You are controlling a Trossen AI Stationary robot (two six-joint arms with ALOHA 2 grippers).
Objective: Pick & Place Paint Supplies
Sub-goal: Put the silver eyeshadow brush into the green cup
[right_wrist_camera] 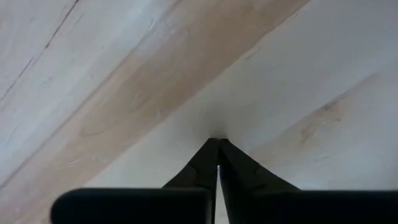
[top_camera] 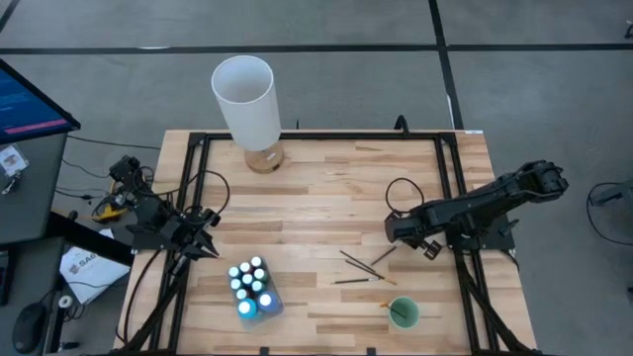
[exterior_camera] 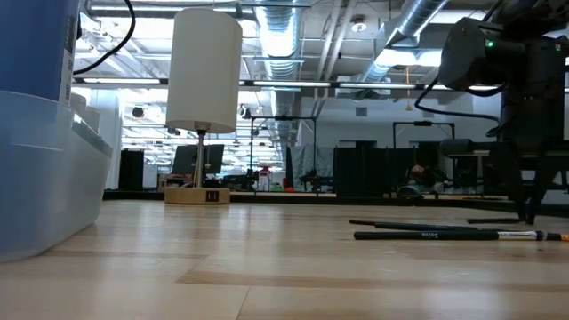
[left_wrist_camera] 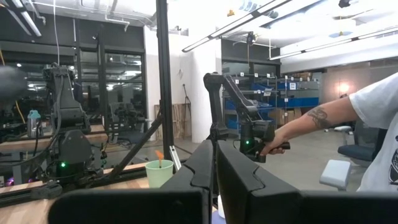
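The right claw is down at the tabletop, right of centre, its fingers clenched tip to tip against bare wood with nothing between them. The thin dark brushes lie just beside it, toward the front edge and slightly to the left: three or so scattered in a loose crossing, apart from the fingertips and not touched by them. In the low view the brushes rest flat on the wood.

The small white-capped bottles stand packed together in a clear bin near the front edge, left of centre, well apart from the right claw and near the left one. The left claw waits at the left edge of the tabletop, its fingers pressed together and empty.

A green cup sits at the front right, beyond the brushes. A tall white cylinder on a wooden base stands at the back edge
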